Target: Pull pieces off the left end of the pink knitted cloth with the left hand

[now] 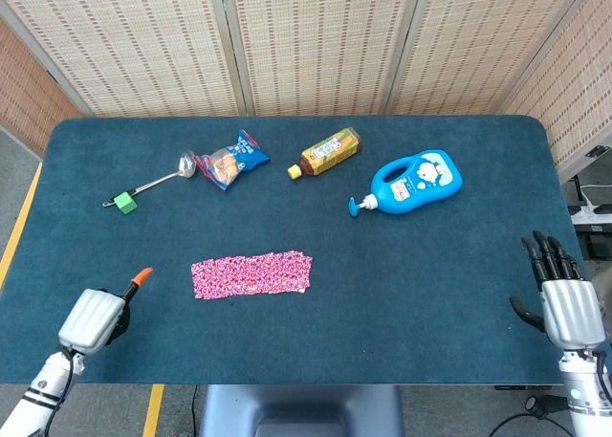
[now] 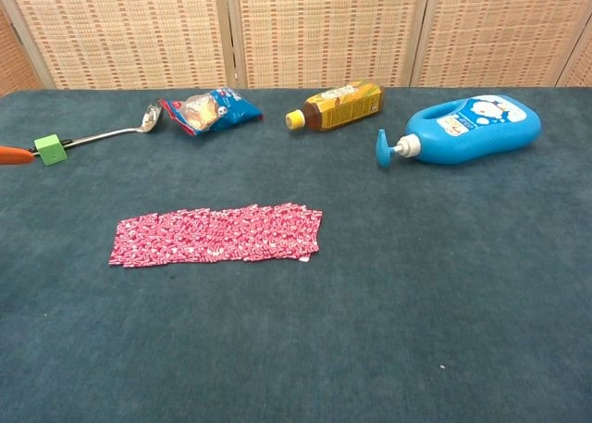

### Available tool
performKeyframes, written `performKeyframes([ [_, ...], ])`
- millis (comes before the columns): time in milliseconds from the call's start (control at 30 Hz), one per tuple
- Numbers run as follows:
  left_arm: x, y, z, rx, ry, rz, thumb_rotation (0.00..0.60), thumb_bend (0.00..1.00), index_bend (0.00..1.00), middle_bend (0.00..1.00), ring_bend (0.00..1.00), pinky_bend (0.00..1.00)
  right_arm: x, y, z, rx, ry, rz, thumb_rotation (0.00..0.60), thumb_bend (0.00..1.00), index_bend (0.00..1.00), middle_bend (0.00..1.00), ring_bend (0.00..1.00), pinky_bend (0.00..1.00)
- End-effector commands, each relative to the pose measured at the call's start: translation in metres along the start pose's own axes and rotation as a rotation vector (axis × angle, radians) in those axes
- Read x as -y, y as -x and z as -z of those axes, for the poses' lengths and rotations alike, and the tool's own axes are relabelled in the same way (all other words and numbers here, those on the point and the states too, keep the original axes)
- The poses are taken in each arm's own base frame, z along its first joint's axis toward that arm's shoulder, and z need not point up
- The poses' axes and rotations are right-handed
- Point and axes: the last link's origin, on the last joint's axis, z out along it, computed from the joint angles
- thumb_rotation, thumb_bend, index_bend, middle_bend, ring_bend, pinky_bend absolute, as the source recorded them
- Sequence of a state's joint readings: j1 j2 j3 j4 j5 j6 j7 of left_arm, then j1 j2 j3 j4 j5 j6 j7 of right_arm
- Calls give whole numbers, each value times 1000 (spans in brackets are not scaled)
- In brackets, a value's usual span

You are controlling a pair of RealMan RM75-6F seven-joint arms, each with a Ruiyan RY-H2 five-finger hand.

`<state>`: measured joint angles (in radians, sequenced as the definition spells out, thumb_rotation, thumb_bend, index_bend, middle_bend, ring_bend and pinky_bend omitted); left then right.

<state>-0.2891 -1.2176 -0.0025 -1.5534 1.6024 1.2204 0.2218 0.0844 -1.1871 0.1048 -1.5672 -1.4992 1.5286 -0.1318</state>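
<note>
The pink knitted cloth (image 1: 251,273) lies flat as a long strip on the blue table, left of centre; the chest view also shows this cloth (image 2: 217,235). My left hand (image 1: 96,317) hovers over the near left of the table, well left of the cloth's left end and apart from it. It holds nothing, and an orange-tipped finger (image 1: 142,276) points forward. That orange tip (image 2: 9,154) just shows at the left edge of the chest view. My right hand (image 1: 564,298) stays at the table's right edge, fingers spread and empty.
Along the far side lie a metal ladle (image 1: 163,178) with a green cube (image 1: 124,203) on its handle, a snack bag (image 1: 232,160), a yellow-brown bottle (image 1: 326,151) and a blue pump bottle (image 1: 411,183). The blue table (image 1: 402,294) reaches under my hands.
</note>
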Motion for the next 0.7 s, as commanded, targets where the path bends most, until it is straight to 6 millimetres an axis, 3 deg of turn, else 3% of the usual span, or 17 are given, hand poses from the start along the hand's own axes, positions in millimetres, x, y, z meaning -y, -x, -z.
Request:
performKeyframes([
  [33,-18,0,-21,11,61,-26,600,919,0,802,889,733,0,-2,0,-7,-1,-8,600,152,0,0,0,196],
  [700,-77,28,-72,171,218,-111,600,919,0,800,889,733,-1,-4,4,-21,-17,-31,600,152,0,0,0,196],
])
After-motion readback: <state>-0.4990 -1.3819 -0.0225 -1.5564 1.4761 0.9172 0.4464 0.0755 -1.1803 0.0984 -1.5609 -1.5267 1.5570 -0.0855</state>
